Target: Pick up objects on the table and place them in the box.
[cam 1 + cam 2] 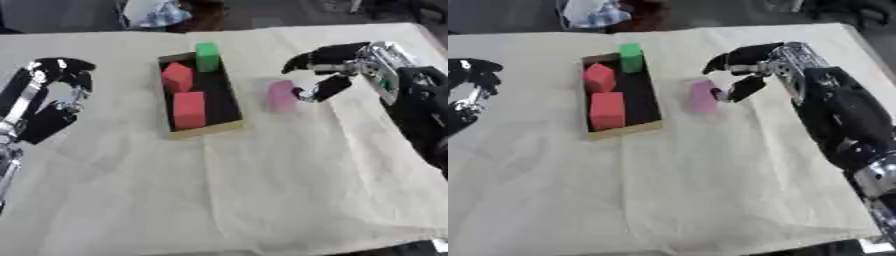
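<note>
A pink block (281, 96) stands on the cream cloth just right of the box (206, 131), a shallow tray with a black floor and tan rim. Inside it stand a green block (207, 56) at the far end, a small red block (177, 76) beside it and a larger red block (189, 109) nearer me. My right hand (350, 65) hovers at the pink block's right side, open, fingers arched above it and thumb tip close to or touching its edge. At the left of the table my left hand (48, 95) hangs open, away from everything.
The cream cloth (262, 190) covers the whole table and is wrinkled near the box. Its far edge runs along the top of the view, with a blue-and-white bundle (157, 12) beyond it. The table's right edge lies behind my right forearm (842, 120).
</note>
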